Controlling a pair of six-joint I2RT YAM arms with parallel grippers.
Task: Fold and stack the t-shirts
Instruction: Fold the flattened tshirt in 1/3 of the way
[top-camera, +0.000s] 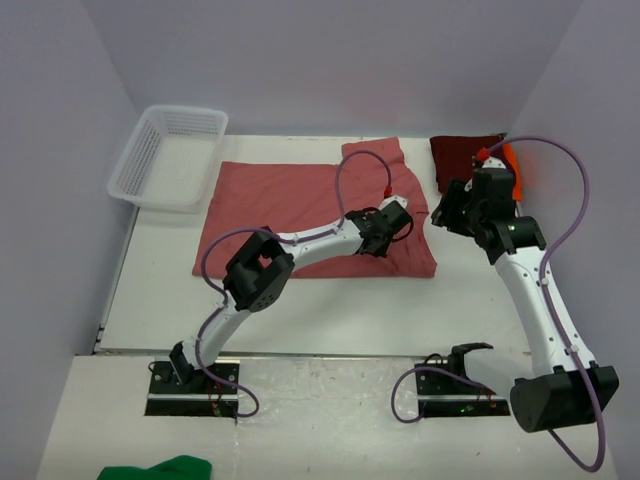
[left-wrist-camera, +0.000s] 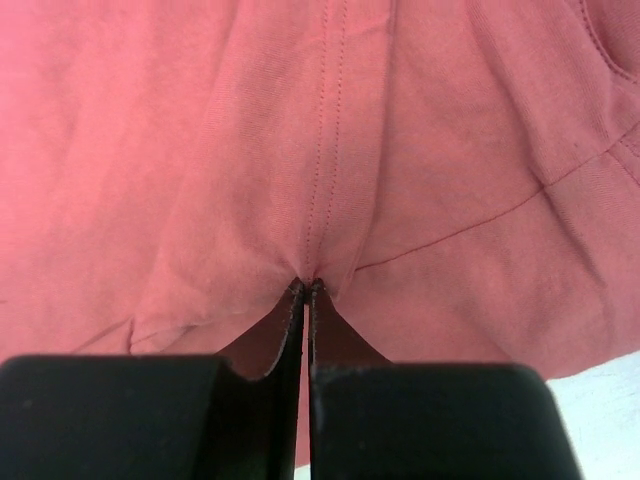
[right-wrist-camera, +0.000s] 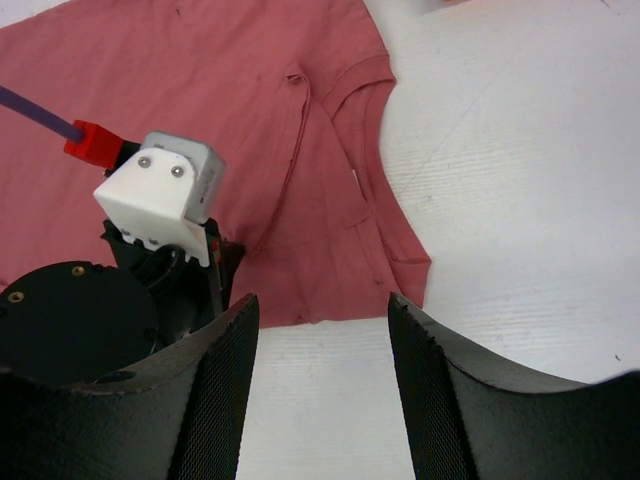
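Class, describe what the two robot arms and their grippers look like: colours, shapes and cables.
Both the left arm and the right arm have white tubular links with chunky black joints. A thin purple cable with a red plug runs to each wrist. The left gripper is black with thin, flat tips. The right gripper has broad black fingers with a dimpled texture.
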